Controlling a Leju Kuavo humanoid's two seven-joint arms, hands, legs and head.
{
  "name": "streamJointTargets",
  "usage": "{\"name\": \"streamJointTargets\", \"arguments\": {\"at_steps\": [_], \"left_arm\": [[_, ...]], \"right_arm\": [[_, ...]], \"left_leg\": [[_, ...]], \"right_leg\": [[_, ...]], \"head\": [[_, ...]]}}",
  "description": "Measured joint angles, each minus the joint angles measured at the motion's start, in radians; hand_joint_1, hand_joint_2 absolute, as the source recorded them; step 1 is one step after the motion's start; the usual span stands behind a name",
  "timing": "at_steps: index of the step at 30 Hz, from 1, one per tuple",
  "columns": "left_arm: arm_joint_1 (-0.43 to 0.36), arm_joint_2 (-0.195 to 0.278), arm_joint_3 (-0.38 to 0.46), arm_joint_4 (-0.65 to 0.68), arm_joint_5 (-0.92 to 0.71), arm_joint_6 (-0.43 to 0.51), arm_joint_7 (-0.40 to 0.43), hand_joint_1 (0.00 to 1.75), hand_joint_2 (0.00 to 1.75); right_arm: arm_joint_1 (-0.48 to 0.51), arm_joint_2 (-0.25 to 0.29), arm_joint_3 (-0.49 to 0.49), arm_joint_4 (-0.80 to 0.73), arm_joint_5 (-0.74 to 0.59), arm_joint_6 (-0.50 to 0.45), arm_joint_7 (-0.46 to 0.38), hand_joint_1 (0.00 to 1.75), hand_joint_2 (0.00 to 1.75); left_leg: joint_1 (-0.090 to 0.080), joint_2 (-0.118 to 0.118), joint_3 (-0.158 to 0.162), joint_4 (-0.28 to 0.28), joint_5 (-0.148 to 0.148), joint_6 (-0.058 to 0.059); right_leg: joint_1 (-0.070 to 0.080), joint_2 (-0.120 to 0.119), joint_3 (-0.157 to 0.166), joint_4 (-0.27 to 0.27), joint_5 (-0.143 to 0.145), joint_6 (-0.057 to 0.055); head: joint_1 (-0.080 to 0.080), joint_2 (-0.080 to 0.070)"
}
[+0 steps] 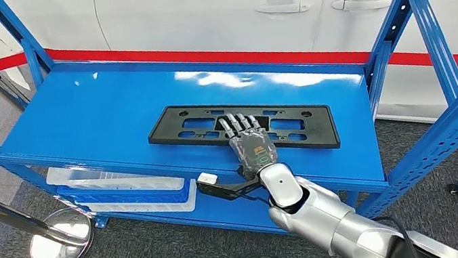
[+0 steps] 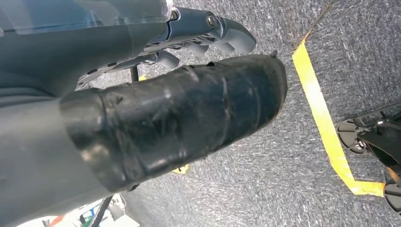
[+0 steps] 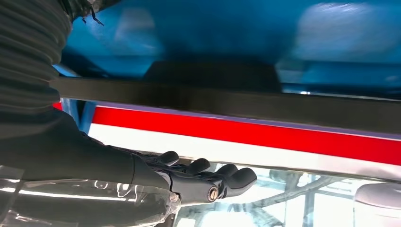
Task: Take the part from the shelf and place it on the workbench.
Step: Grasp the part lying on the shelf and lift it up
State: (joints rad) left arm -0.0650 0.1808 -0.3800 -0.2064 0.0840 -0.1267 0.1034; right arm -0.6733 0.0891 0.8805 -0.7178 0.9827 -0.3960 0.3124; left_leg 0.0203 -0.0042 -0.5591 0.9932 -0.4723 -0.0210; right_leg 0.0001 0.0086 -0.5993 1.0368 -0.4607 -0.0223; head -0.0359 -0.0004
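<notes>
Here, the right arm [image 1: 336, 222] is seen rising from the lower right of the head view, and the right hand [image 1: 250, 141] is laid flat on the part [image 1: 178, 126], fingers [image 1: 237, 125] extended toward its far edge; nothing is grasped. The part, a black slotted plate, lies at mid-frame on the blue shelf [image 1: 87, 116]. Beyond it, a white car [image 1: 208, 9] is visible along the top. The left hand [image 2: 156, 127] is seen over grey floor [image 2: 283, 179], holding nothing.
</notes>
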Motion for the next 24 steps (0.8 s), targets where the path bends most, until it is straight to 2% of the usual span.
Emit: {"name": "streamJointTargets", "arguments": {"at_steps": [1, 2, 12, 16, 21, 22, 23, 24], "left_arm": [[0.000, 0.000, 0.000, 0.000, 0.001, 0.000, 0.000, 0.00, 0.00], [0.000, 0.000, 0.000, 0.000, 0.001, 0.000, -0.002, 0.00, 0.00], [0.001, 0.000, 0.000, 0.000, 0.012, -0.003, -0.021, 0.00, 0.00], [0.001, 0.000, 0.000, 0.000, 0.016, -0.003, -0.019, 0.00, 0.00], [0.002, 0.000, 0.000, 0.000, 0.023, -0.003, -0.018, 0.00, 0.00], [0.002, 0.000, 0.000, 0.000, 0.023, -0.002, -0.018, 0.00, 0.00], [0.002, 0.000, 0.000, 0.000, 0.024, -0.002, -0.018, 0.00, 0.00], [0.002, 0.000, 0.000, 0.000, 0.024, -0.002, -0.018, 0.00, 0.00]], "right_arm": [[-0.001, 0.006, 0.004, 0.003, 0.000, 0.003, 0.000, 1.34, 1.75], [-0.001, 0.010, 0.006, 0.006, -0.001, 0.006, 0.001, 1.38, 1.75], [-0.007, 0.036, 0.019, 0.022, -0.020, 0.014, 0.000, 1.26, 1.75], [-0.008, 0.041, 0.026, 0.024, -0.022, 0.018, 0.000, 1.16, 1.75], [-0.007, 0.041, 0.037, 0.024, -0.024, 0.037, 0.004, 1.23, 1.75], [-0.007, 0.041, 0.039, 0.023, -0.025, 0.041, 0.006, 1.21, 1.75], [-0.008, 0.041, 0.041, 0.021, -0.025, 0.043, 0.007, 0.99, 1.75], [-0.008, 0.041, 0.042, 0.020, -0.025, 0.045, 0.008, 0.69, 1.75]], "left_leg": [[0.000, 0.000, 0.000, 0.000, 0.000, 0.000], [0.000, 0.000, 0.000, 0.000, 0.000, 0.000], [0.000, 0.000, 0.000, 0.000, 0.000, 0.000], [0.000, 0.000, 0.000, 0.000, 0.000, 0.000], [0.000, 0.000, 0.000, 0.000, 0.000, 0.000], [0.000, 0.000, 0.000, 0.000, 0.000, 0.000], [0.000, 0.000, 0.000, 0.000, 0.000, 0.000], [0.000, 0.000, 0.000, 0.000, 0.000, 0.000]], "right_leg": [[0.000, 0.000, 0.000, 0.000, 0.000, 0.000], [0.000, 0.000, 0.000, 0.000, 0.000, 0.000], [0.000, 0.000, 0.000, 0.000, 0.000, 0.000], [0.000, 0.000, 0.000, 0.000, 0.000, 0.000], [0.000, 0.000, 0.000, 0.000, 0.000, 0.000], [0.000, 0.000, 0.000, 0.000, 0.000, 0.000], [0.000, 0.000, 0.000, 0.000, 0.000, 0.000], [0.000, 0.000, 0.000, 0.000, 0.000, 0.000]], "head": [[0.000, 0.000], [0.000, 0.000], [0.000, 0.000], [0.000, 0.000], [0.000, 0.000], [0.000, 0.000], [0.000, 0.000], [0.000, 0.000]]}}
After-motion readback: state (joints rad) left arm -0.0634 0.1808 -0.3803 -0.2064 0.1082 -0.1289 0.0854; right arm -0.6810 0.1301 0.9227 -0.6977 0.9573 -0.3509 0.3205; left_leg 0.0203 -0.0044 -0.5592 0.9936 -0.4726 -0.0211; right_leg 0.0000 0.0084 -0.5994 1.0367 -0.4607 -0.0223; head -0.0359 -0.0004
